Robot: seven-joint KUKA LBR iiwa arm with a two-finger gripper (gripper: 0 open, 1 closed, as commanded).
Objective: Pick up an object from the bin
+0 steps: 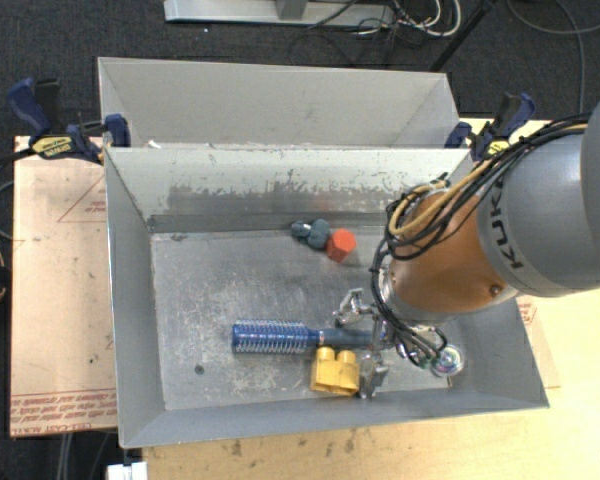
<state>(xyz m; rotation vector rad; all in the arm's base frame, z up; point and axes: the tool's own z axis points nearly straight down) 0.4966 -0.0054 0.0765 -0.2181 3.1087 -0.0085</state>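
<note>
We find the gripper low at the bin's near right, its claw spread, the blue brush's dark handle end lying between the tips on the scuffed grey floor and not gripped. A yellow block sits just beside the nearer tip. An orange cube and a teal lump lie by the back wall; dark carpet and cables surround the bin.

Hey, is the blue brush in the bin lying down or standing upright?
Lying down. The blue brush stretches sideways across the floor of the bin, its whole length resting on the metal.
</note>
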